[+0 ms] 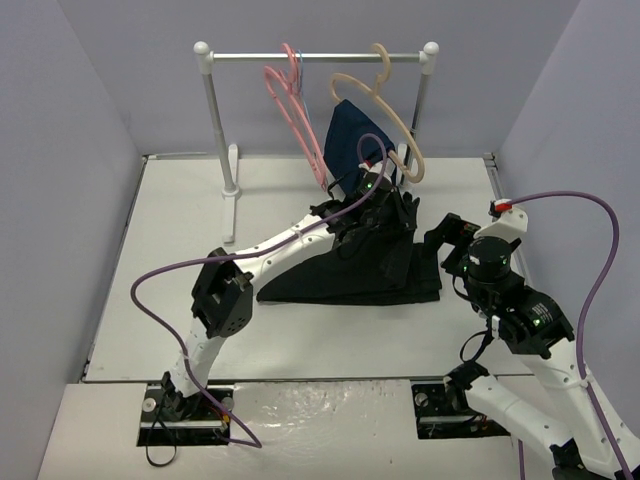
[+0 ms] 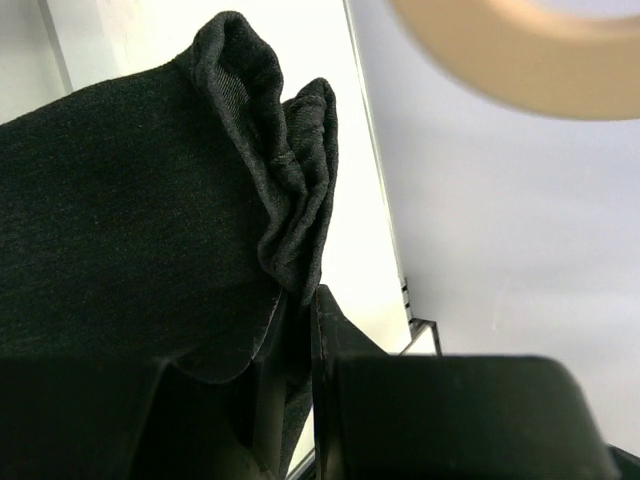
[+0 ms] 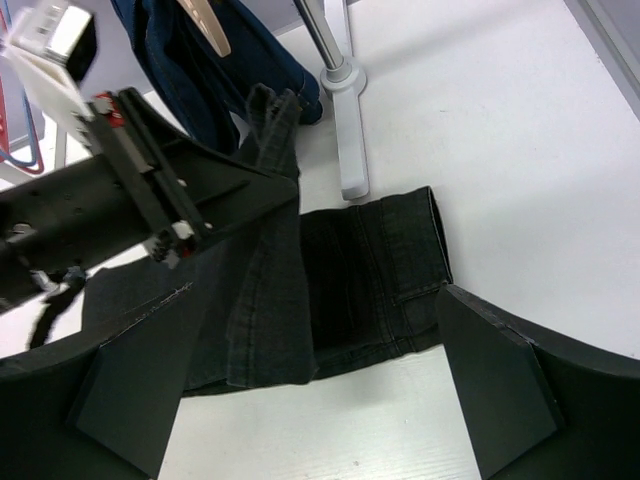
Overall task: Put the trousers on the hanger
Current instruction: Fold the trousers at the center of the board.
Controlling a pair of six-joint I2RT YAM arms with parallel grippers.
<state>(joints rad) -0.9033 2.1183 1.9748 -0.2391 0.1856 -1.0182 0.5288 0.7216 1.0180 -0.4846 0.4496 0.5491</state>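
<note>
Black trousers (image 1: 350,275) bunch between the left gripper's (image 2: 300,330) clenched jaws, the right gripper (image 3: 310,385) gapes empty, and the beige hanger (image 1: 295,125) above them already holds dark blue trousers.

Left gripper (image 2: 312,345) raised, seemingly pinched; right gripper (image 3: 315,385) spread wide.

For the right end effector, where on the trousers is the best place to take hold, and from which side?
Probably the flat free end of the trousers lying on the table, coming from above: the open right end effector hangs over it, while the left end effector pinches the raised fold.
</note>
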